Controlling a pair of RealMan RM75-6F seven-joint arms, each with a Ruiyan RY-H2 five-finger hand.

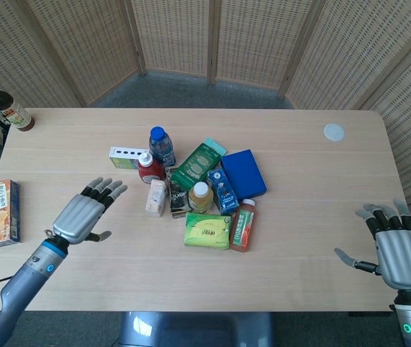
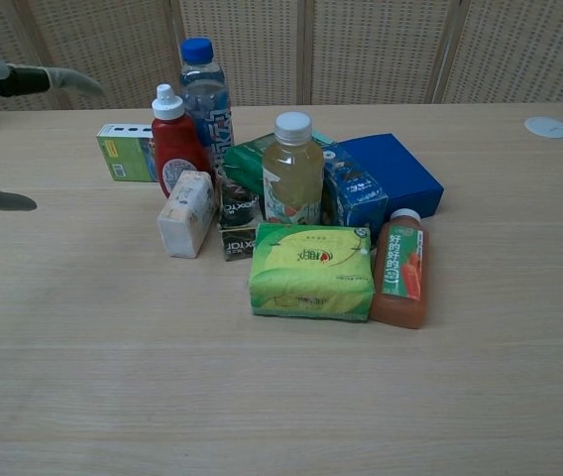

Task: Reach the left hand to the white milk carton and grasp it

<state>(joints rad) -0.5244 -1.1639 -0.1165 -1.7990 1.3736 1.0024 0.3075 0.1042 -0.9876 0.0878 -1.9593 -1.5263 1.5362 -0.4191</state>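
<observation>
The left hand [image 1: 82, 215] hangs above the table [image 1: 307, 238] with its back up, the forearm slanting in from the lower left corner of the head view. Its fingers [image 1: 104, 190] are spread wide and point toward the pile of groceries — it holds nothing and touches nothing. In the chest view only the tips of that hand show at the left edge [image 2: 4, 84].

The white milk carton [image 1: 155, 197] lies on its side just to the right of those fingertips, apart from them, at the left edge of the pile. It sits in front of the red ketchup bottle [image 1: 148, 167] and just beside a small dark carton [image 1: 178, 199]; its print is too small to read.

The right hand [image 1: 397, 249] is well apart at the table's right edge, palm down, fingers splayed, empty.

On the orange juice bottle [image 2: 398, 279] a green label carries white Chinese characters — otherwise no writing is legible.
</observation>
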